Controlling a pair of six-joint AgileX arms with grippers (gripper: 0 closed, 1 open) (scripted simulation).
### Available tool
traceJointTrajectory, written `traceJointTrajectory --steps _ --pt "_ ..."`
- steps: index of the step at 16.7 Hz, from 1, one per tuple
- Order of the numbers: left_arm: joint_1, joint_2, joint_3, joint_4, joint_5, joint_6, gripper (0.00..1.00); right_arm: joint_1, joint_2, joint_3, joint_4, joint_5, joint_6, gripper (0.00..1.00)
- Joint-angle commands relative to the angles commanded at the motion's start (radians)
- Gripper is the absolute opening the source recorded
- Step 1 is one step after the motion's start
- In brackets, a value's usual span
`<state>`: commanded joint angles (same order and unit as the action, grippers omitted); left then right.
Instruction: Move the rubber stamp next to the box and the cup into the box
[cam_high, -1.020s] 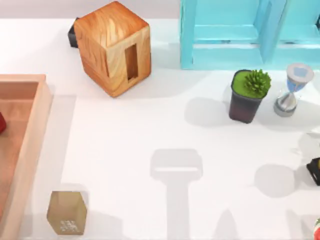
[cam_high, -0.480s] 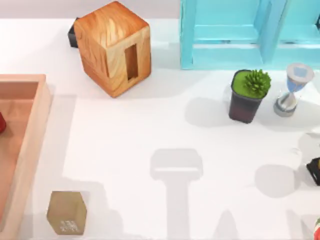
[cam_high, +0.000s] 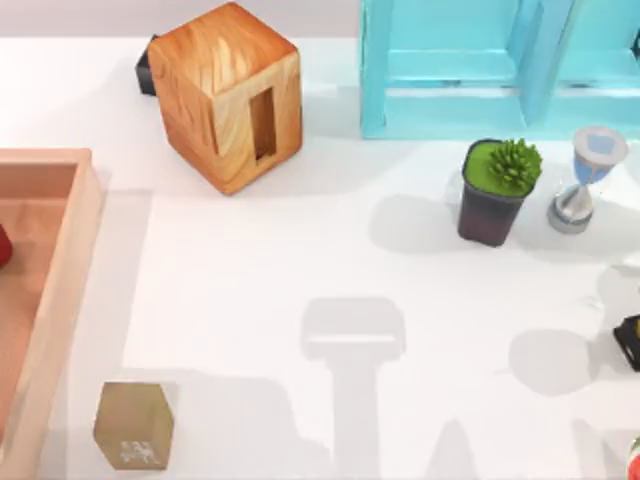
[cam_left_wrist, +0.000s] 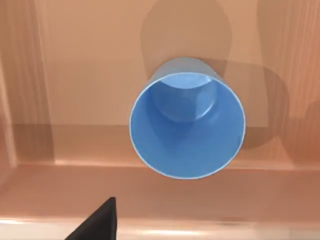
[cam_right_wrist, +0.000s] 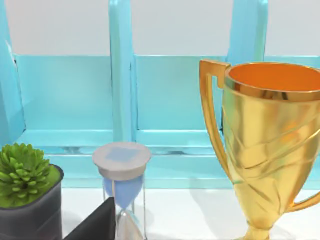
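The blue cup stands upright and free on the reddish floor of the box, seen from straight above in the left wrist view. One dark fingertip of my left gripper shows in front of the cup, over the box's rim, touching nothing. The tan rubber stamp sits on the table just to the right of the box's wall, white markings facing the front. My right arm is parked at the right. Its dark fingertip points at the hourglass and holds nothing.
A big orange-brown wooden cube with a slot stands at the back, beside a turquoise shelf. A potted plant and the hourglass stand at the right. A gold trophy is close to my right gripper.
The stamp and the other things have not moved. Only the arm's shadow along the front edge near the stamp has spread to the right.
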<state>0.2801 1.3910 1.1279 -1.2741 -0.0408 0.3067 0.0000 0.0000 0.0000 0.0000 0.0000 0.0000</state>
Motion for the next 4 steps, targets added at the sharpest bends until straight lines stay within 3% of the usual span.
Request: traceJointTrajectory --steps 4 --pt "0.006 -0.011 0.024 -0.048 0.013 0.002 1.00 0.000 0.000 0.000 0.000 0.000 0.000 1.00"
